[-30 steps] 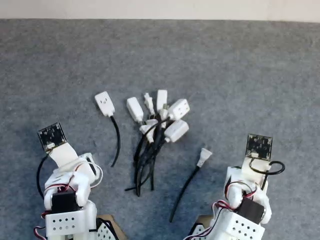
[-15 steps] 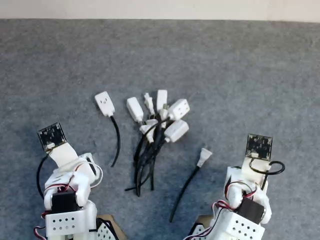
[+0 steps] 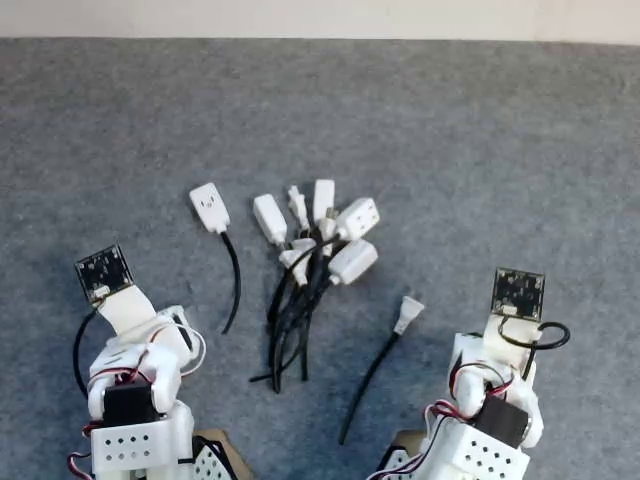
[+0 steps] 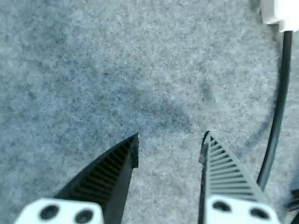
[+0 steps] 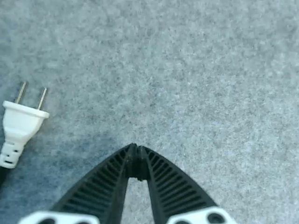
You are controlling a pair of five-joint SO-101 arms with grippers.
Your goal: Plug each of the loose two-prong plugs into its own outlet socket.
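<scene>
Mat: I'm looking down on a grey, felt-like mat covering the whole table. Both wrist views show its fuzzy nap close up.
Wall: a pale strip runs along the mat's far edge.
Left arm: the white arm sits at the near left corner in the high view, with red and black wires looped around it.
Right arm: its white twin sits at the near right corner.
Bundle: a bunch of black cords lies mid-table between the arms and fans out into several white heads at the far end. Some heads are blocky sockets and some are slimmer plugs. They overlap, so I can't tell which are mated.
Left gripper: my left gripper hangs over bare mat with its black ribbed fingers spread apart and nothing between them.
Right gripper: my right gripper has its tips pressed together and holds nothing.
Lone socket: a white block with two slots lies apart on the bundle's left. Its black cord curves back toward the near edge.
Loose plug: a white plug with two bare metal prongs and a ribbed neck lies flat, well apart from the bundle and near the right arm. Its own dark lead trails toward the near edge.
</scene>
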